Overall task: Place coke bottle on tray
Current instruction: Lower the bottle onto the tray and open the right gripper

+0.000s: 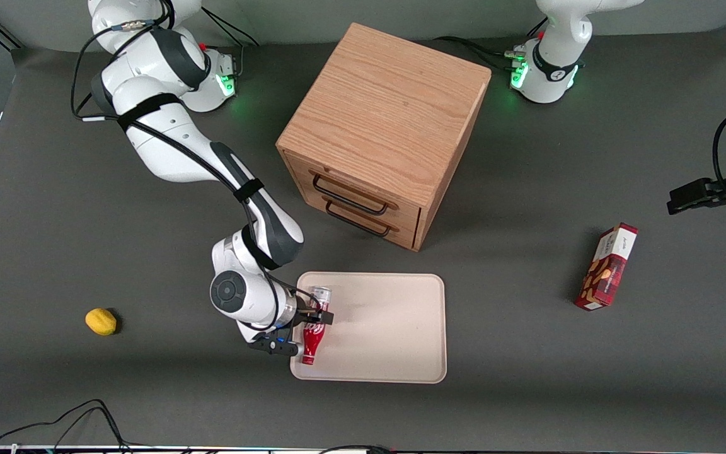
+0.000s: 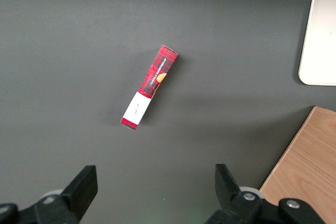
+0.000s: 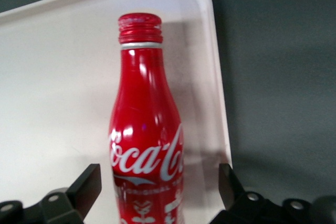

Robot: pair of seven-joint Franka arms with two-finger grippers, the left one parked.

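Note:
The coke bottle [image 1: 314, 337], red with white script, lies on the beige tray [image 1: 388, 328] close to the tray's edge at the working arm's end. Its silver-grey end points toward the drawer cabinet and its capped neck toward the front camera. My right gripper [image 1: 316, 318] is low over the bottle's middle and is open. In the right wrist view the bottle [image 3: 147, 129] lies between the two black fingers [image 3: 89, 184] with a gap on each side, and the tray [image 3: 52, 77] shows under it. A corner of the tray also shows in the left wrist view [image 2: 320, 35].
A wooden drawer cabinet [image 1: 382, 126] stands farther from the front camera than the tray. A red snack box [image 1: 609, 268] lies toward the parked arm's end, also in the left wrist view [image 2: 149, 87]. A yellow fruit [image 1: 101, 321] lies toward the working arm's end.

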